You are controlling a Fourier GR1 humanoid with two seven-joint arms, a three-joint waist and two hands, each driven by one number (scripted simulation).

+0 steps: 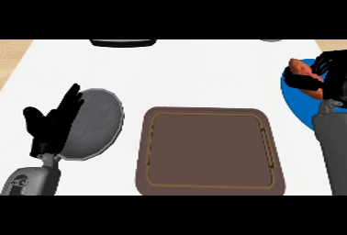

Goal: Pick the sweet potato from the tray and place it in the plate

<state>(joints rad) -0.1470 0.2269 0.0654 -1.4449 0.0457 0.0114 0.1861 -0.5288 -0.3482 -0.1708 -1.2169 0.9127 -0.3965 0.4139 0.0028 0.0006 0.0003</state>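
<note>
We see our right hand (325,75) over the blue plate (293,98) at the right edge of the white bench (203,73). Its fingers are curled around the sweet potato (303,73), holding it above the plate. The brown tray (209,151) sits in the middle. Our left hand (54,121) rests with straight fingers beside a grey plate (98,124).

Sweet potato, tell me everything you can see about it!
The sweet potato is reddish orange with a lighter patch, long and lumpy, its skin looking rough. Only part of it shows, because the right hand has its black fingers curled round it. It sits tilted at the view's right edge, over the blue plate. Whether it touches the plate yet cannot be told. It is well away from the brown tray.
</note>
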